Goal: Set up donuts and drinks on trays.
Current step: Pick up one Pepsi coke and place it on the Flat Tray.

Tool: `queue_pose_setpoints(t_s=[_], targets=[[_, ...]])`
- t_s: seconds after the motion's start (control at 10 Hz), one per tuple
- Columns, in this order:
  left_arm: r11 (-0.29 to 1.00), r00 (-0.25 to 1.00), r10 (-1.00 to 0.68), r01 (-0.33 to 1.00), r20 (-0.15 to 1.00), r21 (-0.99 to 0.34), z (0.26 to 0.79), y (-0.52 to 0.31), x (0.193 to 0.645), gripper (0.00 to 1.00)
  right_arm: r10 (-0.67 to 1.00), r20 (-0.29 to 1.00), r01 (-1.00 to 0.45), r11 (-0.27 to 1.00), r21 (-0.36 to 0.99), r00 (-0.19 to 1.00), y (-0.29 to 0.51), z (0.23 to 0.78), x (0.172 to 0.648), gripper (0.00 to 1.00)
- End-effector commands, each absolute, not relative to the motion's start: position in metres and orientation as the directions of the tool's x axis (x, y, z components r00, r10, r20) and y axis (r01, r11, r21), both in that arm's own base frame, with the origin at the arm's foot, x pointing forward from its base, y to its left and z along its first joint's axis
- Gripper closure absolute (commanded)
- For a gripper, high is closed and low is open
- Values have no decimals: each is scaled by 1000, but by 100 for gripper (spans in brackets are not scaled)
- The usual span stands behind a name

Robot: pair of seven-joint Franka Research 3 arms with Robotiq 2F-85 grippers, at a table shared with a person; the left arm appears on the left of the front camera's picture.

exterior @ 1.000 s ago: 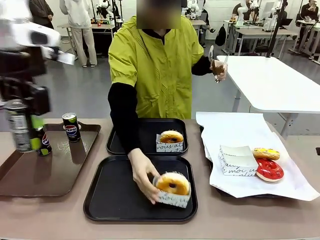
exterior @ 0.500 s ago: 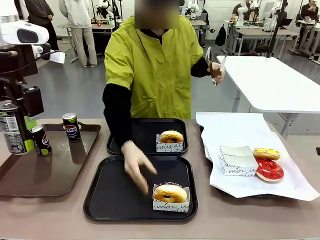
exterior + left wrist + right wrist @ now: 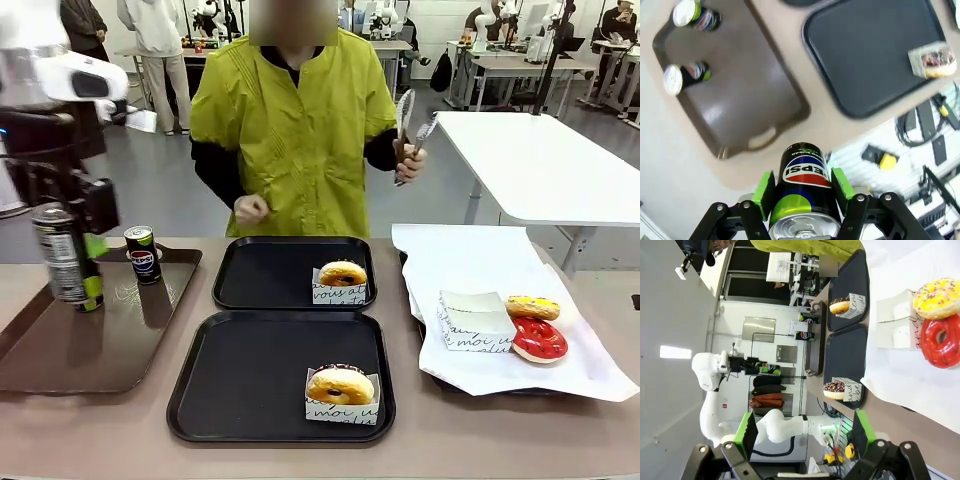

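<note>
My left gripper (image 3: 72,240) is shut on a dark Pepsi can (image 3: 60,270), held upright high above the table; the left wrist view shows that can (image 3: 805,175) between the green pads (image 3: 764,192). Another drink (image 3: 142,253) stands on the brown tray. The near black tray (image 3: 240,380) carries a boxed donut (image 3: 342,390) at its front right. On the far black tray (image 3: 265,275) sits a second boxed donut (image 3: 342,280). My right gripper (image 3: 804,432) is open, with nothing between its fingers.
The brown tray (image 3: 60,350) lies at the left, with two cans (image 3: 682,80) standing on it. A white-paper-lined tray (image 3: 470,260) at the right holds an empty box (image 3: 472,320), a yellow donut (image 3: 532,307) and a red donut (image 3: 540,340). The person holds tongs (image 3: 408,125) raised.
The person let go of the boxed donut on the near tray and drew that hand back to the chest. My left gripper swung slightly right with the can.
</note>
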State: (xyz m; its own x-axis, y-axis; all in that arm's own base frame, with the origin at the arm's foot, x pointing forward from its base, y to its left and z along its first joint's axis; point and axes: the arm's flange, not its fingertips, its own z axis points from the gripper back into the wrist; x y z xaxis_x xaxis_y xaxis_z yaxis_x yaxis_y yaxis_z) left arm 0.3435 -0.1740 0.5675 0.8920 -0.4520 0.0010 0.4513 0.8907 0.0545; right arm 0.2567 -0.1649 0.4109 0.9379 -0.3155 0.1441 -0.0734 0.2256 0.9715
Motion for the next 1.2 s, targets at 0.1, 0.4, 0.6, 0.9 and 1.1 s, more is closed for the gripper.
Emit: queue_pose_setpoints(t_s=[0.1, 0.4, 0.6, 0.9, 1.1], targets=[[914, 911, -406, 403, 71, 50, 544, -234, 429, 41, -325, 155, -86, 218, 972, 933, -165, 411, 258, 0], [921, 920, -381, 386, 90, -44, 498, -263, 493, 41, -325, 155, -86, 218, 972, 933, -165, 411, 258, 0], [926, 921, -372, 377, 118, -17, 483, -270, 522, 41, -325, 155, -86, 218, 972, 933, -165, 411, 258, 0], [915, 913, -396, 402, 98, -46, 474, -266, 514, 41, -325, 155, -86, 218, 972, 933, -165, 411, 258, 0], [915, 915, -395, 400, 83, -51, 469, -267, 521, 41, -325, 155, -86, 218, 972, 933, -165, 411, 258, 0]])
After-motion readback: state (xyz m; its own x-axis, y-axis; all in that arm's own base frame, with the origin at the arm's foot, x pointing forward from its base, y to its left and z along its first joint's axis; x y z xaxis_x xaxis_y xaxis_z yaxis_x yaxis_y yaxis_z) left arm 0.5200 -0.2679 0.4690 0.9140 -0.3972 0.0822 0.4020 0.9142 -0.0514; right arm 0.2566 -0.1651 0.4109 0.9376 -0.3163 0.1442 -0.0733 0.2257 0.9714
